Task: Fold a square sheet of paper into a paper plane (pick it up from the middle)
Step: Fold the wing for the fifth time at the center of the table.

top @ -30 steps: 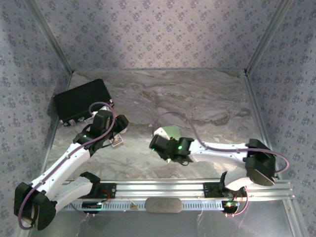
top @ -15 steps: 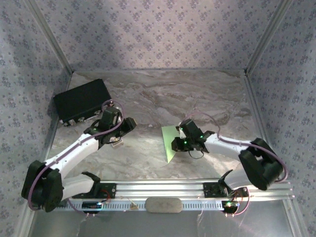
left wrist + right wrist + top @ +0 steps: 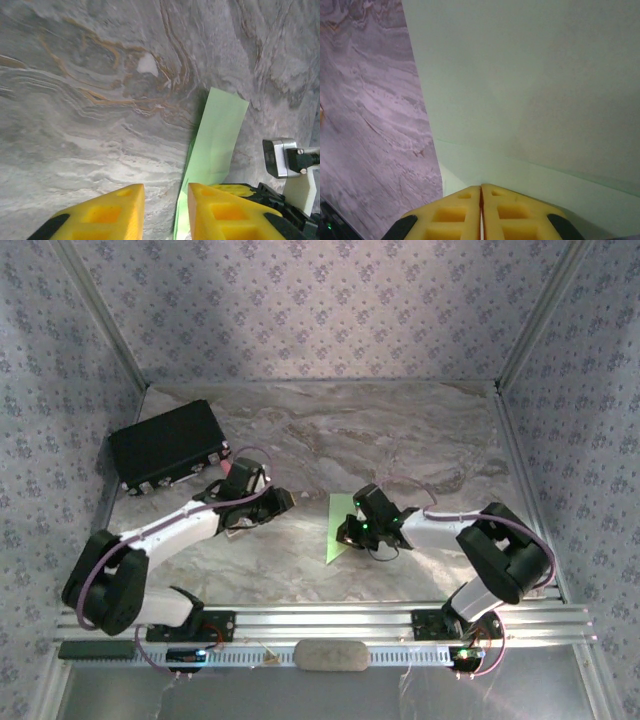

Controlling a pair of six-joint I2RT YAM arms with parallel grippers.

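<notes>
- Right pincer (image 3: 481, 192): its two yellow fingers (image 3: 455, 217) are pressed together with no gap. Their tips sit on the right-hand edge of a pale-green sheet of thin paper (image 3: 335, 530). I cannot tell whether a layer of paper is nipped between them or the tips merely press on it.
- The sheet lies flat on the grey marbled worktop (image 3: 420, 430) as a narrow creased strip, a little right of the middle. From above, its long axis runs from the arms' side towards the far wall, tilted slightly. The right wrist view shows a fold line crossing the paper just ahead of the fingertips.
- Left pincer (image 3: 165, 189): its fingers stand apart with a clear gap, and nothing is clamped. It lies to the left of the strip, with bare worktop between them in the view from above. In its own view, the strip runs ahead and to the right.
- The right arm is therefore the nearer one, being already at the paper. The left would probably have to travel rightwards, towards the strip's long side, to reach it.
- Right arm: its elbow is out by the right wall and its forearm is low, pointing left across the worktop.
- Left arm: its elbow is near the left wall, with the forearm stretched rightwards and away, aimed at the paper.
- A big black box (image 3: 165, 443) sits at the far left, well apart from the sheet.
</notes>
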